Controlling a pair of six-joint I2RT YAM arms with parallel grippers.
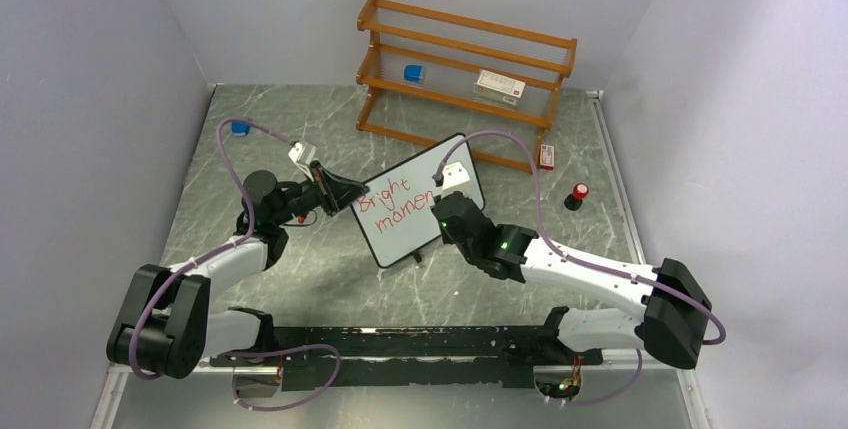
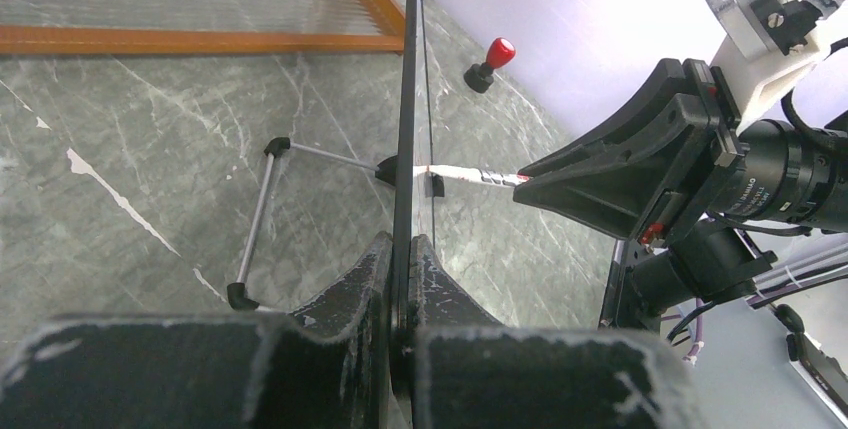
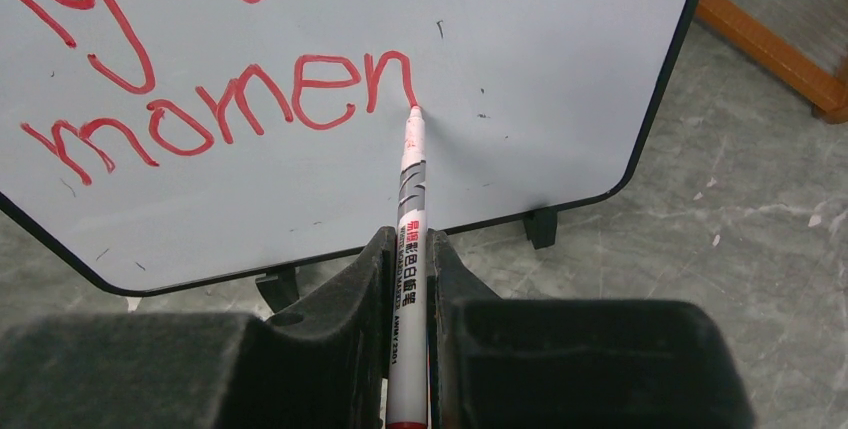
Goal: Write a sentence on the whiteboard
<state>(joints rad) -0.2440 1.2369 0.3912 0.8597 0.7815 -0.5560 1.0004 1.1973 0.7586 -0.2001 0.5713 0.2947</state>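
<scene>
Right gripper (image 3: 408, 249) clamps the red marker (image 3: 411, 179), tip touching the whiteboard (image 3: 550, 49) just after "momen"; bare board lies toward the wooden shelf (image 3: 770, 49) (left gripper (image 2: 405, 259) pinches the opposite edge).

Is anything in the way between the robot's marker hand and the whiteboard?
No, nothing visible is. The right gripper holds a red marker, its tip touching the whiteboard right after "momen". The board beside the tip is bare. The left gripper pinches the board's edge, off to one side.
</scene>
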